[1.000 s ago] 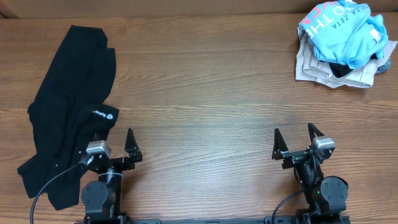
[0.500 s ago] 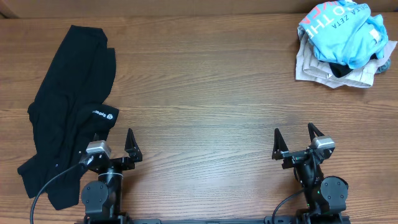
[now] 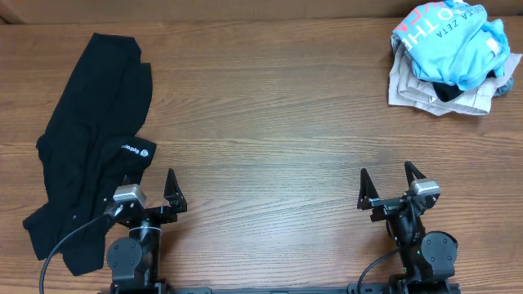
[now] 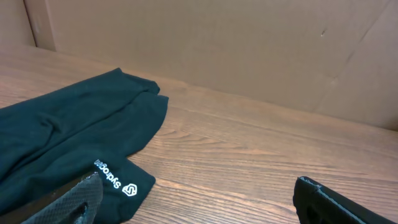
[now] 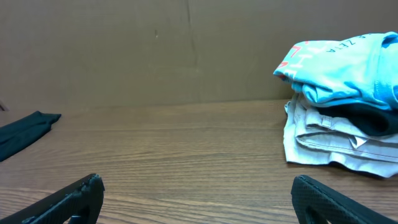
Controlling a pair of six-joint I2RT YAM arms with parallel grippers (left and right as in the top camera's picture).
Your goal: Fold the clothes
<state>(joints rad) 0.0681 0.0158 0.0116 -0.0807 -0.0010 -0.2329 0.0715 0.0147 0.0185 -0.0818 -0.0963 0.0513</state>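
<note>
Left gripper (image 3: 149, 186) and right gripper (image 3: 386, 178), both with fingers spread wide and holding nothing, hover well above the near edge of the wooden table (image 3: 270, 122). The black garment (image 3: 90, 122) lies crumpled and unfolded along the table's left side, its white logo (image 3: 139, 149) just beyond the left gripper. A light blue T-shirt (image 3: 449, 37) rests atop a beige garment (image 3: 429, 96) in the far right corner, well apart.

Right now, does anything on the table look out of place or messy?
Nothing spilled or damaged. The black garment lies rumpled and unfolded along the left side of the table. In the far right corner, a light blue T-shirt sits heaped loosely on a beige garment.
</note>
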